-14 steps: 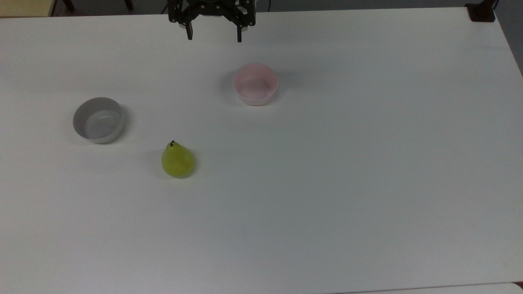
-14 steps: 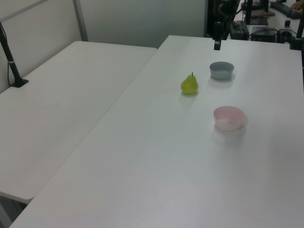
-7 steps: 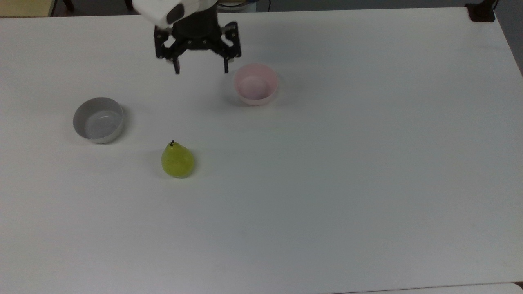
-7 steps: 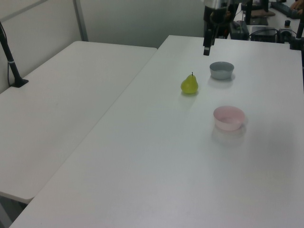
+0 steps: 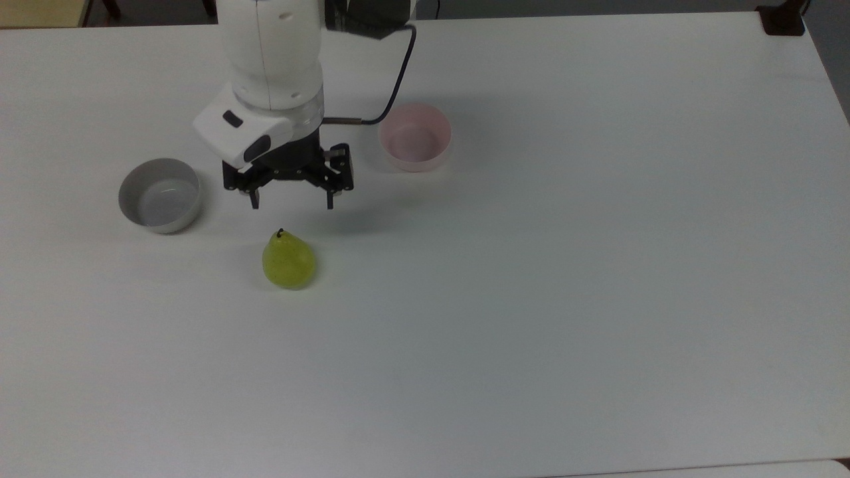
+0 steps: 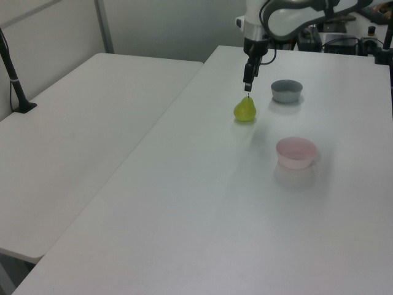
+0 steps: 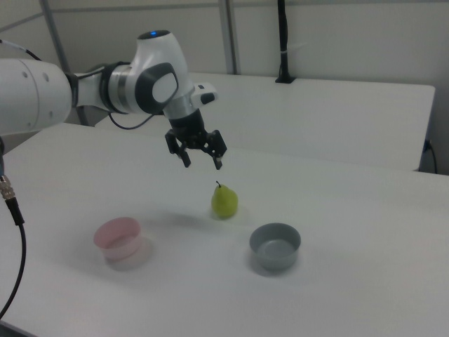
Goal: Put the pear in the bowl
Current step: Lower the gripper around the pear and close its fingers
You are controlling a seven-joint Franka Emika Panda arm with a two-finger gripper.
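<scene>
Hand (image 5: pixel 290 199) hung above the desk (image 5: pixel 597 299) with its fingers spread and empty, the pear (image 5: pixel 289 260) standing upright, stem up, just below it in the top view, so the coming move looked like a short advance and a drop onto the fruit. The pink bowl (image 5: pixel 416 137) sat toward the desk's far edge, the grey bowl (image 5: pixel 160 195) toward the top view's left. A second earlier the hand had been at the far edge; it had since travelled in over the desk toward the pear, which had not moved.
</scene>
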